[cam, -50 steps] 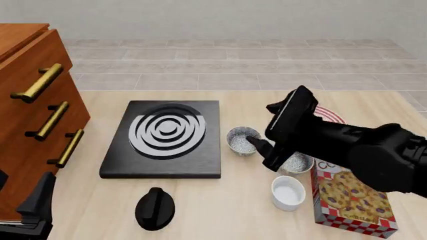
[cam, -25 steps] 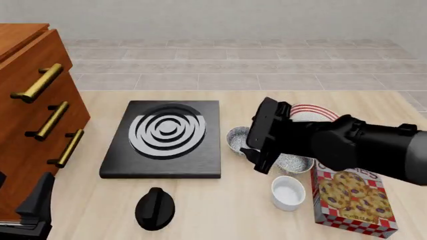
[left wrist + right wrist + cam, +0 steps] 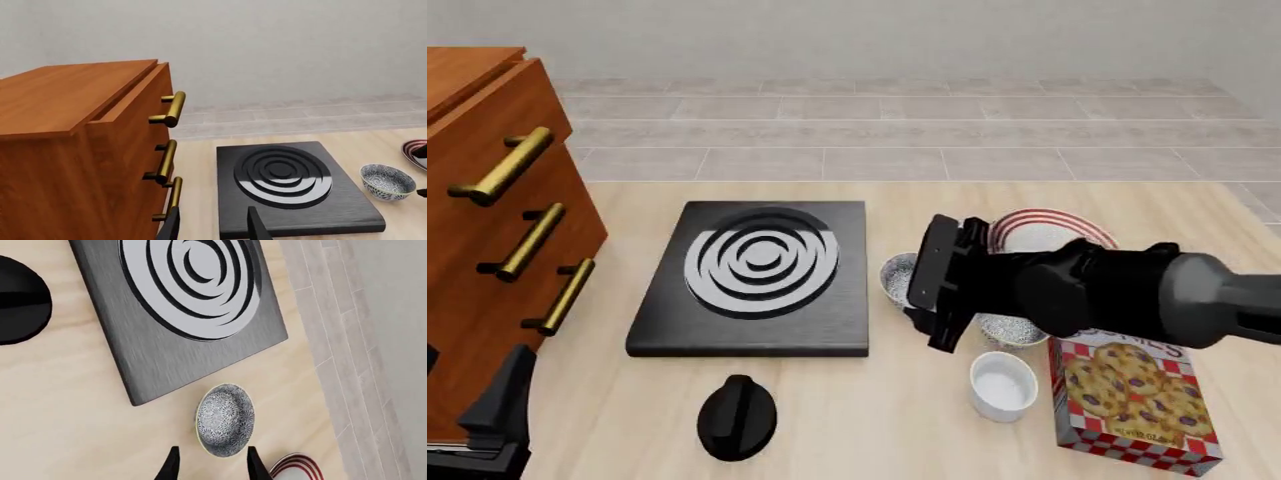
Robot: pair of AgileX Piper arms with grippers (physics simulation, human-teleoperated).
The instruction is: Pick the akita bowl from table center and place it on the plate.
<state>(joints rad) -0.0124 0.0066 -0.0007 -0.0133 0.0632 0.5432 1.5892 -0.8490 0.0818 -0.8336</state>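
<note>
**Right gripper lined up on the akita bowl, fingers apart, nothing held**

Right gripper [image 3: 209, 465] hangs low over the table [image 3: 868, 420] just short of the akita bowl [image 3: 225, 420], with its two dark fingertips [image 3: 172, 464] spread and empty. In the right wrist view the bowl's rim sits straight ahead of the gap between them, close but not yet between the fingers. That is the relation the coming move turns on: the bowl lies directly along the line of the fingers, so a short push forward and down should bring one finger inside the rim and one outside it, as I judge it.

From the front, the right arm comes in from the table's right edge and hides most of the bowl; only a sliver of its rim shows beside the black hob slab [image 3: 754, 280], at the slab's right edge near the middle of the table. A round bowl has no long axis, so any approach angle serves.

The plate [image 3: 1052, 232], red-striped, lies beyond the arm toward the table's far right, close to the bowl, so the carry should be short. A second speckled bowl [image 3: 1014, 326] sits just under the forearm, with a white cup [image 3: 1004, 385] and a cookie box [image 3: 1128, 400] nearer the front right; those crowd the arm's path and could be knocked.

The left gripper [image 3: 212, 227] rests at the front left corner by the wooden drawer unit [image 3: 80, 150], well apart from the bowl, fingers parted and empty. The right arm is plainly nearer.
</note>
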